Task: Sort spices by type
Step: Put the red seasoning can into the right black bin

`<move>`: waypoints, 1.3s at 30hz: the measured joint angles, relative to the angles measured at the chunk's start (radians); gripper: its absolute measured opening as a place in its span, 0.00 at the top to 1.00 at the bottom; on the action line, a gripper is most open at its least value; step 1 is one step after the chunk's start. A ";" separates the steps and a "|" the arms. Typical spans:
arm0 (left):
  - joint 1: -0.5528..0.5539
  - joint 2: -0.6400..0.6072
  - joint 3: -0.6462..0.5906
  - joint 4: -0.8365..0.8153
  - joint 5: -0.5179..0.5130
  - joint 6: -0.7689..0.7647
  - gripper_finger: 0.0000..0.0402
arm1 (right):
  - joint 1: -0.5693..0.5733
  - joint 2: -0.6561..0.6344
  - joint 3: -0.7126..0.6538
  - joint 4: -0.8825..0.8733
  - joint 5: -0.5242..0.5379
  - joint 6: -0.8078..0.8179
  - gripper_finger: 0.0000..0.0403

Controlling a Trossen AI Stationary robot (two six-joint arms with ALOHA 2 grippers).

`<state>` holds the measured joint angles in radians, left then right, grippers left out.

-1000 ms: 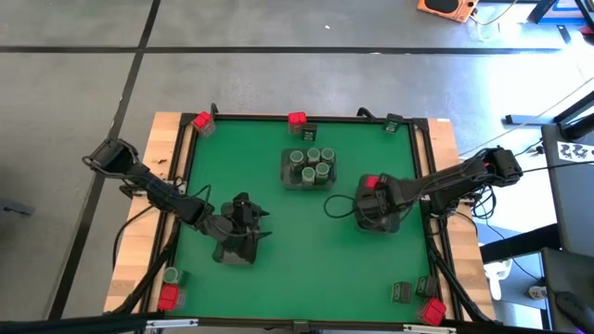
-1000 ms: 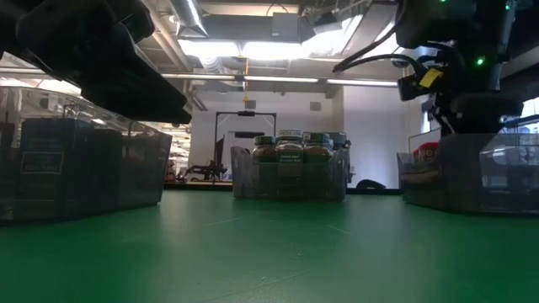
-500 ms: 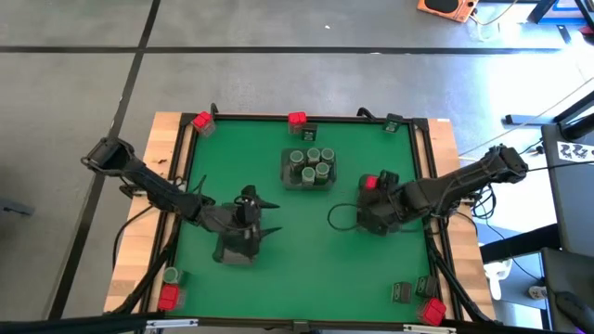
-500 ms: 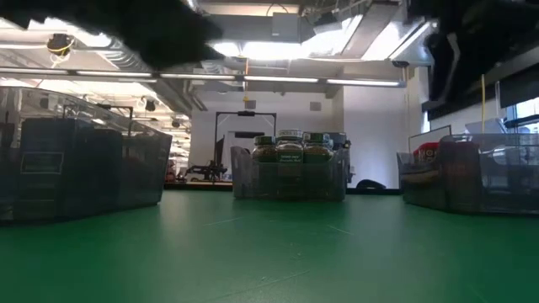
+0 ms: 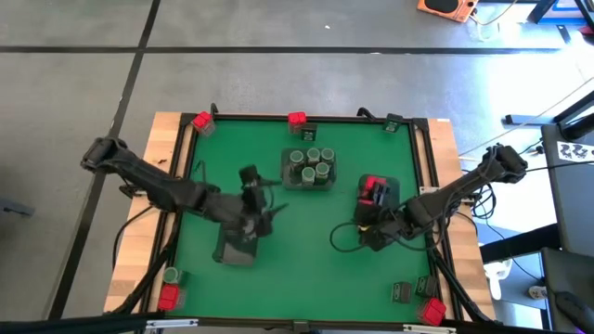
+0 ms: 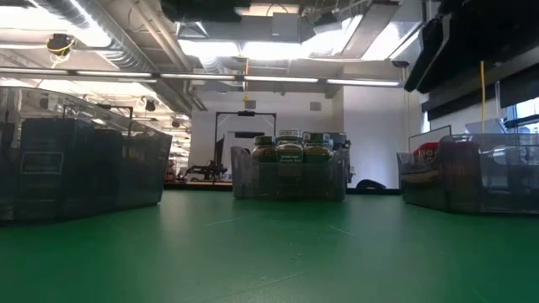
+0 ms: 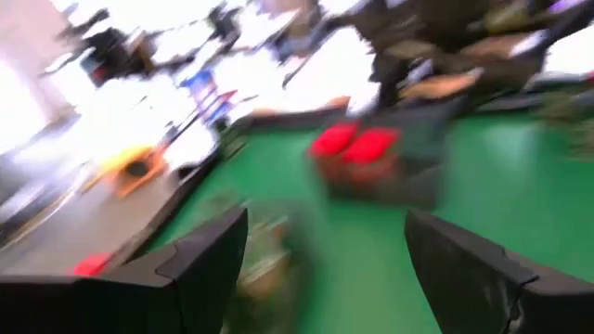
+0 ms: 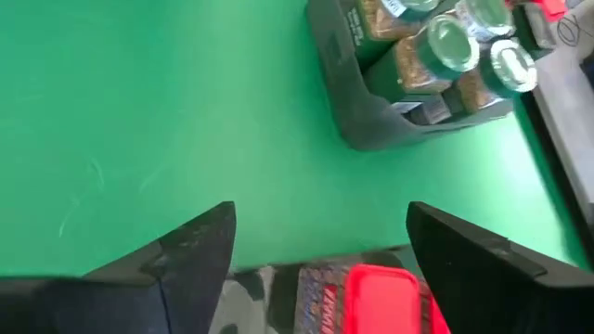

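While both arms hang above the green table (image 5: 306, 223) with nothing in their grasp, the main risks lie in the spread of the work. Three grey trays sit on the mat: the middle tray (image 5: 309, 183) holds the round jars (image 5: 312, 166), the right tray (image 5: 380, 206) holds red boxes (image 5: 374, 188), and the left tray (image 5: 236, 250), seen from table height, seems to hold dark tins (image 6: 59, 164). Unsorted spices wait well apart at the table's edges: a red box (image 5: 201, 122) and another (image 5: 297, 119) on the far side, a dark tin (image 5: 393, 122) at the far right corner, a jar (image 5: 171, 275) with a red box (image 5: 168, 297) at the near left, two tins (image 5: 401, 292) and a red box (image 5: 432, 312) at the near right.

Such long reaches to corners could let an arm sweep a tray and shift it.

The right gripper (image 8: 320, 269) stands wide open and empty just above the red boxes in its tray; a careless descent could knock them askew or clip the tray wall.

The left gripper (image 7: 325, 269) is also spread open and empty, near the jar tray; its wrist view is smeared, which suggests fast travel, and a swing at that speed could tip the jars.

Corner pieces sit tight against the raised rim, so a finger may catch it and the grasp may slip.
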<state>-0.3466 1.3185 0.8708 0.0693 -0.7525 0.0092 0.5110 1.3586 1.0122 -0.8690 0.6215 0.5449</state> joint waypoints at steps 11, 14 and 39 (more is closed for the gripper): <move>0.256 -0.054 0.171 -0.762 -0.035 -0.243 0.28 | -0.001 0.000 -0.125 0.431 0.060 -0.167 0.21; 0.308 -0.053 0.171 -0.809 -0.034 -0.245 0.28 | -0.001 0.000 -0.125 0.514 0.061 -0.237 0.21; 0.985 -0.041 0.170 -0.926 0.145 -0.279 0.03 | -0.098 0.028 -0.125 0.579 0.058 -0.395 0.21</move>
<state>0.6381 1.2778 1.0411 -0.8564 -0.6076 -0.2697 0.4127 1.3865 0.8875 -0.2899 0.6790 0.1496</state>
